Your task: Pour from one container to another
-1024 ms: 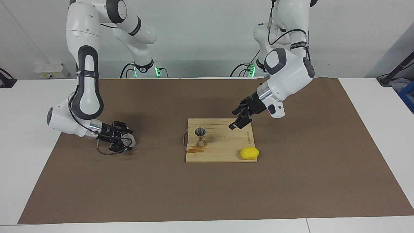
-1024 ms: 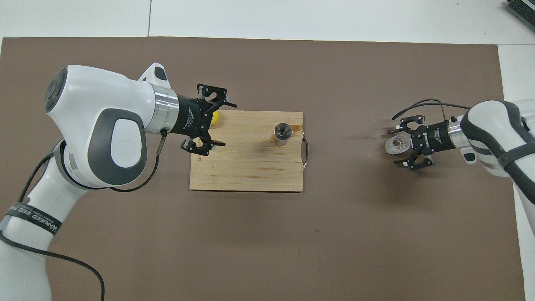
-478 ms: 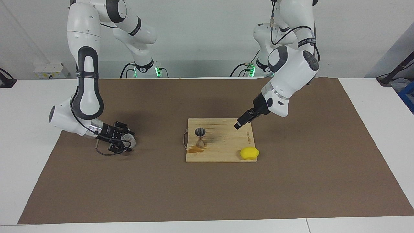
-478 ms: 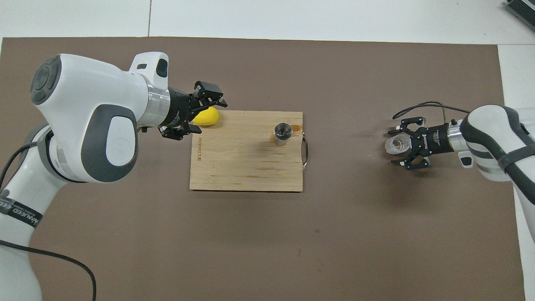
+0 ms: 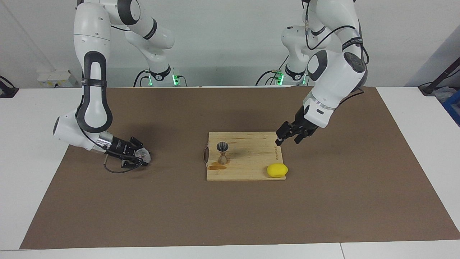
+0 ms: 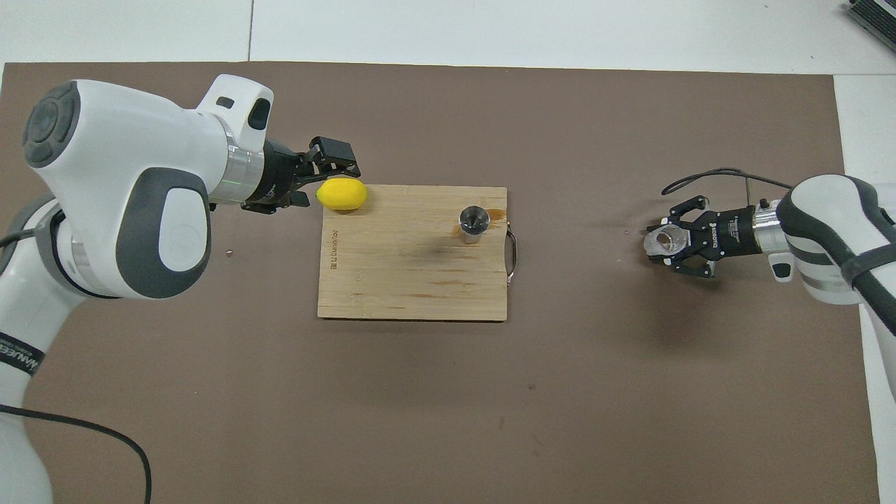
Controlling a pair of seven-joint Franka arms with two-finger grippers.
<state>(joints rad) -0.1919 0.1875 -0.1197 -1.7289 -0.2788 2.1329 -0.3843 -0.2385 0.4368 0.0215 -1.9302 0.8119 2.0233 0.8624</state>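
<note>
Two claws in play. Right claw (image 5: 141, 157) is closed around the small clear faceted glass cup (image 5: 143, 155), low on the brown-papered counter (image 5: 230, 212) toward the right arm's end. Cup looks light, slick, breakable; hold the wall. Left claw (image 5: 287, 137) gapes empty over the bamboo board's (image 5: 248, 163) corner; steel hourglass jigger (image 5: 222, 152) stands nearer the board's handle.

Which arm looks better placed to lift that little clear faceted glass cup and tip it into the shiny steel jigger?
Probably the right. The right gripper is shut on the clear faceted glass cup, down on the brown mat. The left gripper hangs open by the wooden board's corner, holding nothing, away from the steel jigger.
</note>
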